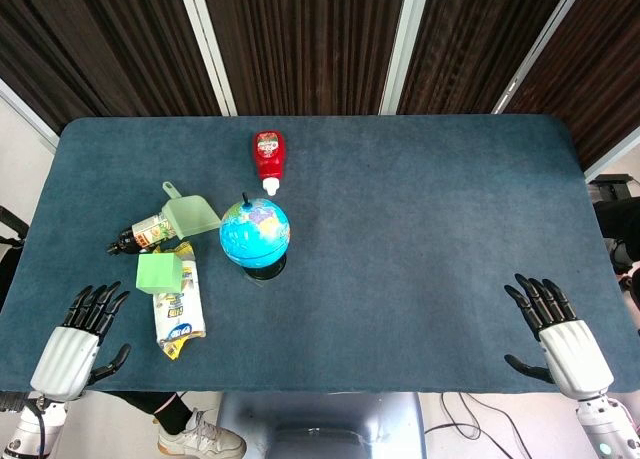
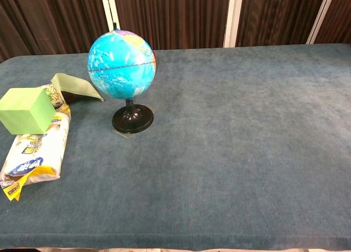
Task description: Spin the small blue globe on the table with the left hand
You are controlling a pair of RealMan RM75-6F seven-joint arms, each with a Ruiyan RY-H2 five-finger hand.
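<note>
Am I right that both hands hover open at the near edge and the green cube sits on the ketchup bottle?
Not quite: the head view shows the green cube on the snack packet, not the ketchup bottle. The left hand and right hand do hover open at the near edge.

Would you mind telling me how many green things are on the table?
2: a green cube resting on the snack bag near the left hand, and a green scoop just behind it, left of the globe. Others may be hidden.
</note>
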